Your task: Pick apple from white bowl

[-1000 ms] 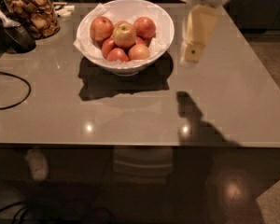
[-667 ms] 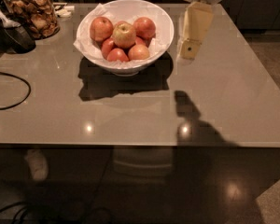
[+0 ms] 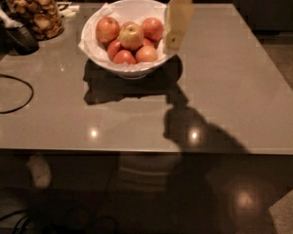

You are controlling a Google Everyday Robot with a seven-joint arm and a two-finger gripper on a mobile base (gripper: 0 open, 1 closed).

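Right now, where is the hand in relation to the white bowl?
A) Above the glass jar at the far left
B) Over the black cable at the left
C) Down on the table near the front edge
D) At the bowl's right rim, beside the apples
D: the hand hangs at the right rim of the white bowl, just right of the piled fruit, while the yellow-green apple lies on top of the pile.
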